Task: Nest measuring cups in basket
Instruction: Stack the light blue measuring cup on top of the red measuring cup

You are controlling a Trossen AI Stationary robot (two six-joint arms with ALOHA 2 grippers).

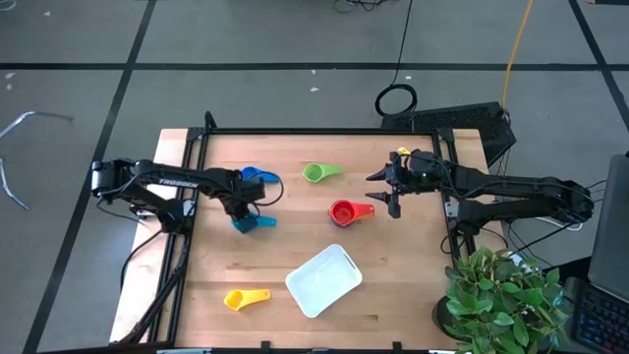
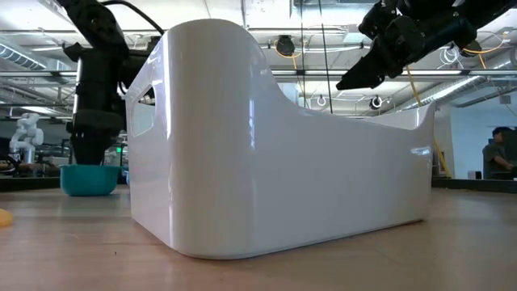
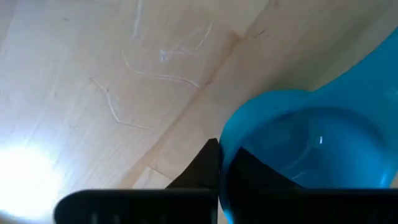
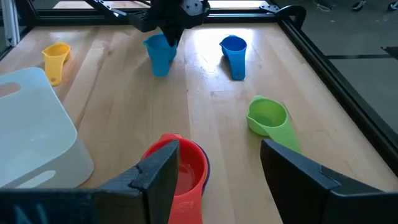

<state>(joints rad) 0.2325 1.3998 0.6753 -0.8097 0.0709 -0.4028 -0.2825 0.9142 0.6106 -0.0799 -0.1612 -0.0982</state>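
Note:
My left gripper (image 1: pixel 239 210) stands over a light blue measuring cup (image 1: pixel 257 223) at the table's left middle and is shut on it. A second blue cup (image 1: pixel 261 178) lies just beyond, and a green cup (image 1: pixel 318 173) lies at the far middle. The red cup (image 1: pixel 346 211) sits in the centre, its handle pointing at my right gripper (image 1: pixel 394 194), which hangs open above the table (image 2: pixel 363 73) and touches nothing. A yellow cup (image 1: pixel 246 298) lies near the front, beside the white basket (image 1: pixel 322 281). The rim of a dark blue cup shows under the red cup. My left gripper holds the light blue cup by its bowl rim (image 3: pixel 222 155), coming from above and pointing down. One finger (image 3: pixel 202 165) is outside the wall, and the other shows dark through the wall from inside the bowl. The cup's bottom (image 2: pixel 89 191) rests on the table, upright.
Black frame rails (image 1: pixel 295 133) border the table's far and side edges. A potted plant (image 1: pixel 501 295) stands at the right near corner. The basket (image 2: pixel 275 137) fills most of the low view. A person (image 2: pixel 494 153) sits far behind. Bare wood lies between the cups.

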